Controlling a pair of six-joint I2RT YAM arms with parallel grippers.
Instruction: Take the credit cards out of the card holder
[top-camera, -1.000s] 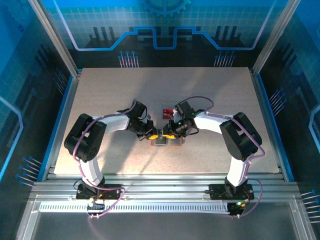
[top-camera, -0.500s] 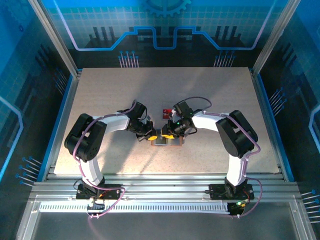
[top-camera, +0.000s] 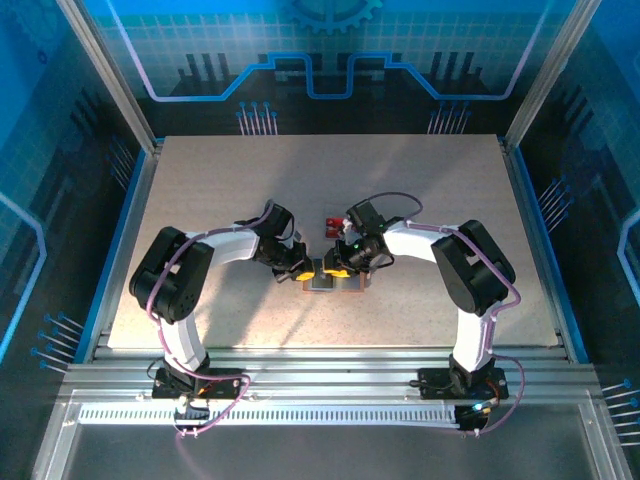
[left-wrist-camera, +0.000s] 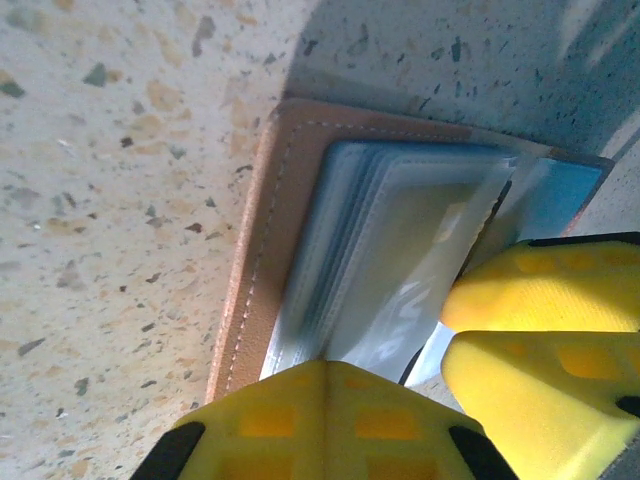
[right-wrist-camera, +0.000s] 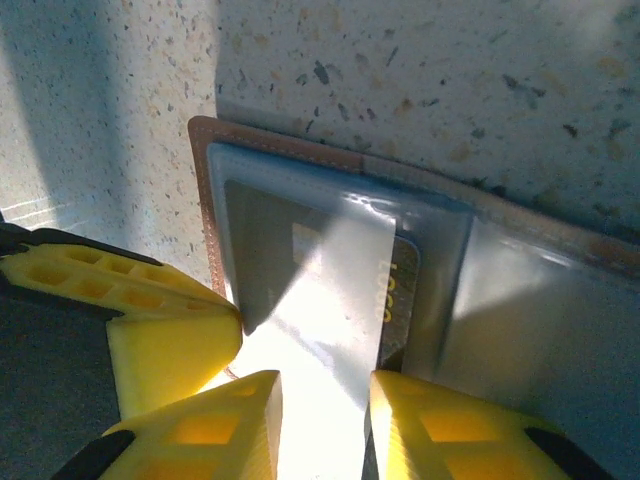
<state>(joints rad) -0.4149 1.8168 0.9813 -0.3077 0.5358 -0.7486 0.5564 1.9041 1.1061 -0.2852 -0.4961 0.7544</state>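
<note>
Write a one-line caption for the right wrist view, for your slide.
Right fingers straddle a glossy clear sleeve of the open card holder, a dark card tucked inside.

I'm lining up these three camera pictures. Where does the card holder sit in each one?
Top external: the card holder lies just below the picture's centre.
Left wrist: the card holder is at centre, open, with its brown rim on the left and clear pockets to the right.
Right wrist: the card holder runs from centre to right, with its brown rim along the top and left.
Shared landmark: the speckled table under it.
</note>
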